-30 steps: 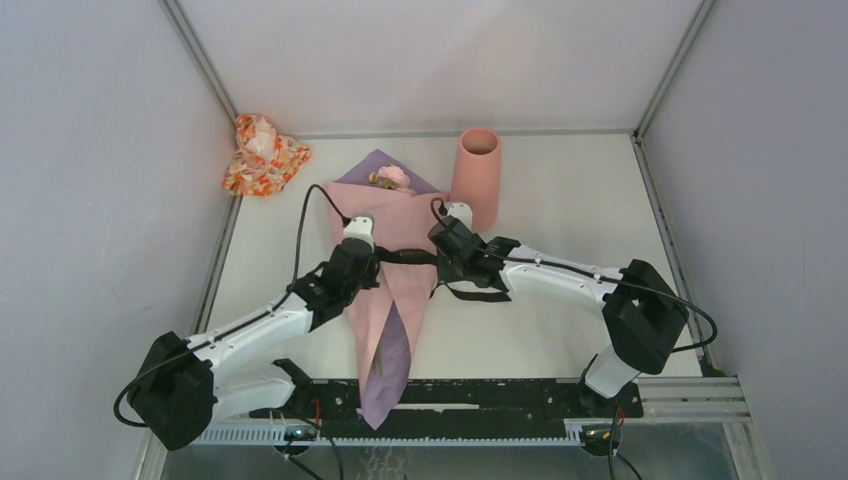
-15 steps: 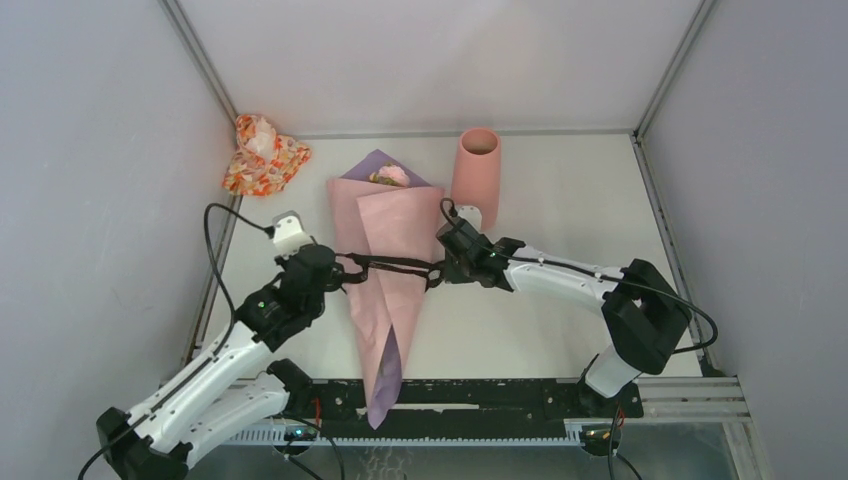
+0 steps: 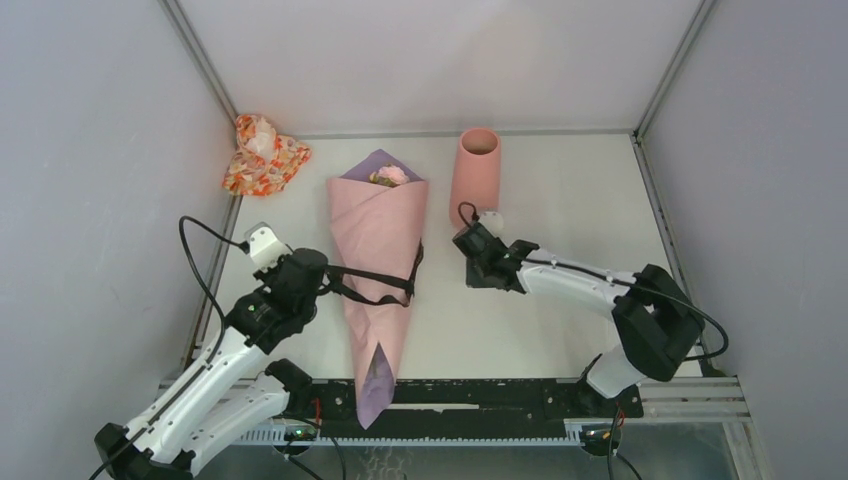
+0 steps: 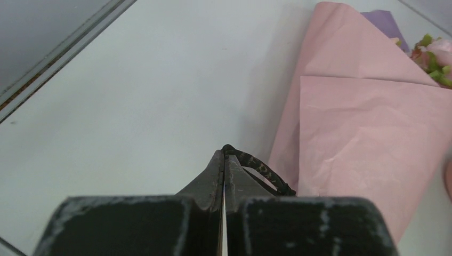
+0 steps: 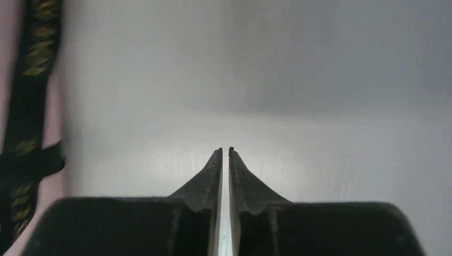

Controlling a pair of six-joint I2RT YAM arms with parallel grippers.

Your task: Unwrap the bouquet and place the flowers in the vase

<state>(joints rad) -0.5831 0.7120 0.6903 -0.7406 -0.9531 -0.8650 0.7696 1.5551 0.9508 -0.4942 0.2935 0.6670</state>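
I think the untying step is on: at the lower left of the top view, the left gripper (image 4: pixel 224 158) pinches its fingers tight on the thin black ribbon with gold marks (image 3: pixel 372 286), which lies loosely across the long cone of pink and purple paper, the bouquet (image 3: pixel 378 235), flat in the middle of the white table (image 3: pixel 570 210). Just right of the cone, the right gripper (image 5: pixel 224 154) has its fingers a tiny crack apart and holds nothing. Next the ribbon needs pulling right off so the paper can open; pink and green flowers (image 3: pixel 390 177) peek out at the wide far end, near the tall salmon-pink tube vase (image 3: pixel 476 175) standing at the upper middle.
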